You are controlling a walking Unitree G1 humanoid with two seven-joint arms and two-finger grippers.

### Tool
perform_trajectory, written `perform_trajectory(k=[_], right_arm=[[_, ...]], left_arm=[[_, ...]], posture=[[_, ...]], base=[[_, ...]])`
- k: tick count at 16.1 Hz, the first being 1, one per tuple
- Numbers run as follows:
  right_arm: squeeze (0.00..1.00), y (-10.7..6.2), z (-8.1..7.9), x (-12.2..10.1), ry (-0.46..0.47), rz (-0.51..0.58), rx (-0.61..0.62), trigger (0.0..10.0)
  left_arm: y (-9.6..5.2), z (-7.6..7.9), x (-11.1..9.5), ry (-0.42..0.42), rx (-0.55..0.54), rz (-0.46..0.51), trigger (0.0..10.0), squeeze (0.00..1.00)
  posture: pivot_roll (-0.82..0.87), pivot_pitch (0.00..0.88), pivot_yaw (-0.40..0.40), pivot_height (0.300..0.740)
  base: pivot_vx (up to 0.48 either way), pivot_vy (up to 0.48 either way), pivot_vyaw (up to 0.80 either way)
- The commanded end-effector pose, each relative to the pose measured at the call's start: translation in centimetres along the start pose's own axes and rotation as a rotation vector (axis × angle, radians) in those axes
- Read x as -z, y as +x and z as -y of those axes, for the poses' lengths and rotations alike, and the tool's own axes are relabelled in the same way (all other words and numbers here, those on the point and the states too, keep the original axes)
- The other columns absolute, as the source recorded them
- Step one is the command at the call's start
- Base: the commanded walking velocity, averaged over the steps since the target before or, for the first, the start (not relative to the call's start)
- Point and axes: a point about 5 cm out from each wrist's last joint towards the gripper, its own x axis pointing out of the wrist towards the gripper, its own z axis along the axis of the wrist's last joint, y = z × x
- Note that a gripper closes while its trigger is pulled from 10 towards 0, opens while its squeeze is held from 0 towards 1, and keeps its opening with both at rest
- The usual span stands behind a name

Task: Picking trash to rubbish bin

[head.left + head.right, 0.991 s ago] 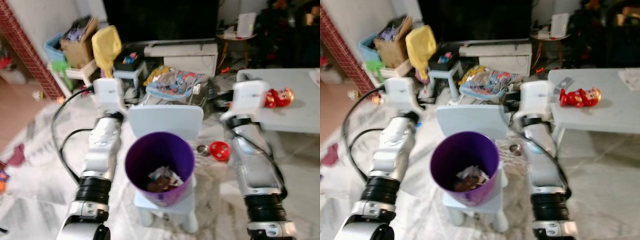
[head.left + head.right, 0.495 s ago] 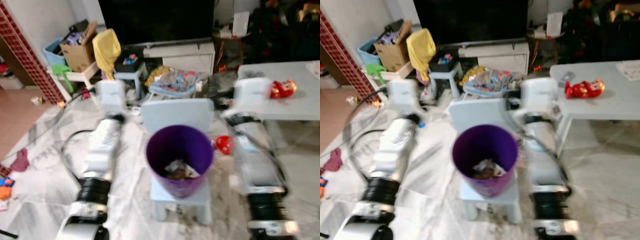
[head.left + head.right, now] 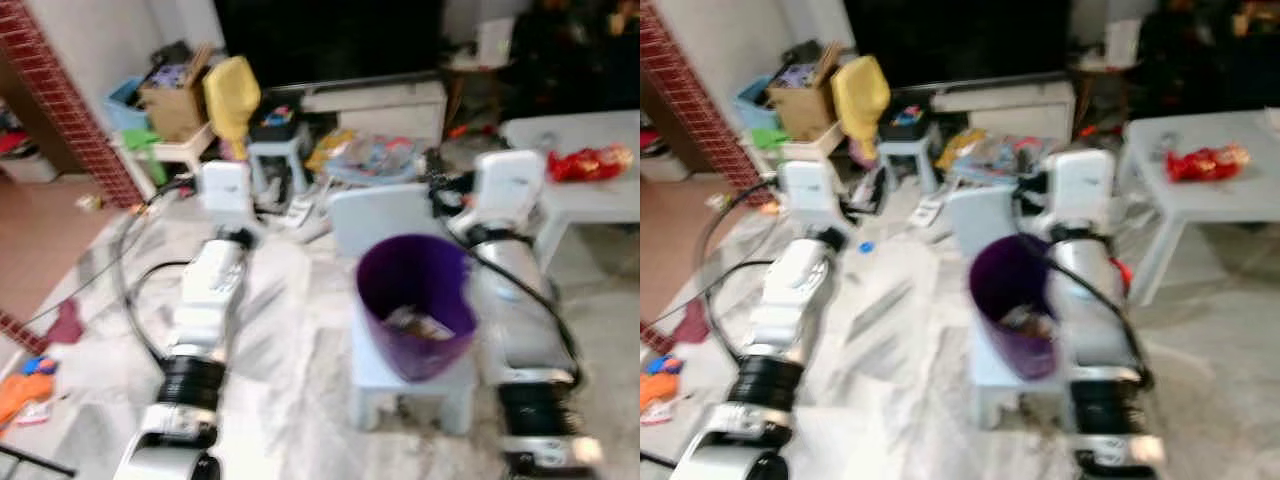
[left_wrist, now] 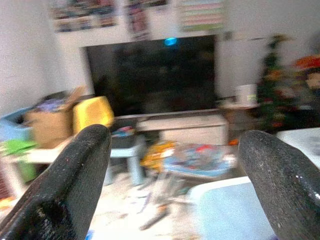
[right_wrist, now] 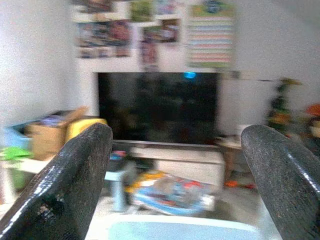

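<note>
- While the head views are blurred, I can make out the purple bin [image 3: 415,305] standing on a small pale blue chair [image 3: 400,365] in front of me, between my two arms.
- Inside the bin I see crumpled trash [image 3: 418,324] lying at the bottom; I cannot tell what the pieces are.
- My left gripper [image 4: 172,165] is raised and pointing forward into the room, its two black fingers [image 4: 65,185] spread wide apart with nothing between them.
- My right gripper [image 5: 175,170] is raised the same way, fingers [image 5: 67,180] wide apart and holding nothing.
- The right arm [image 3: 515,290] runs just beside the bin on its right; the left arm [image 3: 205,300] is well apart from it on the left.
- Beyond the chair I see a dark television [image 4: 152,77] on a low white stand [image 3: 375,95], with a heap of colourful clutter [image 3: 365,155] on the floor before it.
- To the left of that sit a cardboard box [image 3: 175,100], a yellow bag [image 3: 232,92] and a small stool [image 3: 275,160].
- On the right stands a pale table [image 3: 575,190] with a red toy [image 3: 585,162] lying on it.
- A reddish cloth [image 3: 62,325] and an orange thing [image 3: 22,390] lie on the marbled floor [image 3: 290,400] at my far left.
</note>
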Motion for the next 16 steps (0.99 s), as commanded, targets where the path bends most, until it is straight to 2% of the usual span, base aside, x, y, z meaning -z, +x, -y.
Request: perform_trajectory(k=[1,7,16], right_arm=[[0.0,0.26,0.61,-0.61,-0.007,0.02,0.014,10.0],[0.0,0.0,0.95,-0.43,-0.007,0.006,0.018,10.0],[0.0,0.03,1.05,-0.26,-0.001,-0.01,0.026,10.0]], left_arm=[[0.11,0.35,-0.29,0.0,0.003,0.015,10.0,0.0],[-0.33,0.28,-0.07,0.006,0.005,0.022,10.0,0.0],[0.19,0.66,-0.4,-0.011,0.02,0.018,10.0,0.0]], posture=[[-0.15,0.0,0.121,0.74],[-0.16,0.0,0.114,0.74],[-0.16,0.0,0.118,0.74]], base=[[0.0,0.0,0.0],[0.0,0.0,0.0],[0.0,0.0,-0.76]])
